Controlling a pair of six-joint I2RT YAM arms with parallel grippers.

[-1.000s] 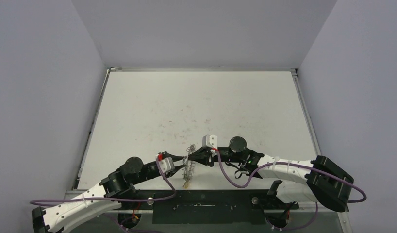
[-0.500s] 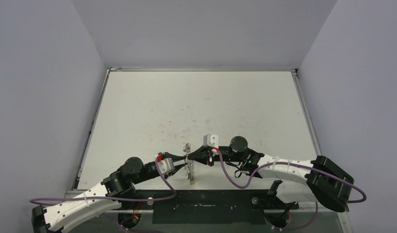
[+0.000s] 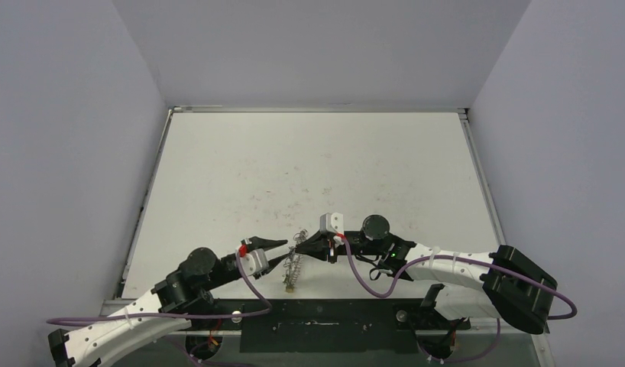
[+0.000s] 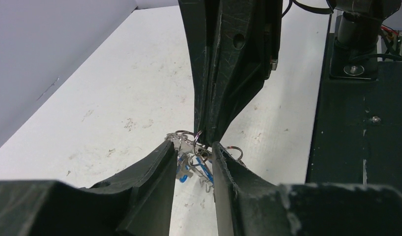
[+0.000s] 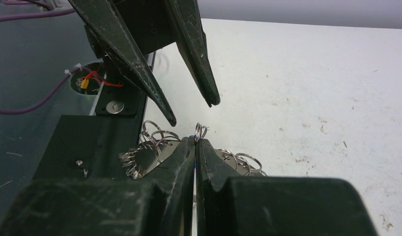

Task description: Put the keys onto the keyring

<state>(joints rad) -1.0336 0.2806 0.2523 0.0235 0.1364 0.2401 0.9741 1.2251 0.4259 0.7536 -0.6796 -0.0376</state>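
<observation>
Two grippers meet: right gripper [image 5: 195,140] clamps the keyring [image 5: 155,133] (loops dangling); left gripper [image 5: 193,113], part-open and empty, should align before closing.

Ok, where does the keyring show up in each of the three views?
Top external: keyring low centre, at the right gripper.
Left wrist: keyring mid-frame, just below centre.
Right wrist: keyring lower centre, on either side of the shut jaws.
Shared landmark: the right gripper, shut on one loop.
</observation>
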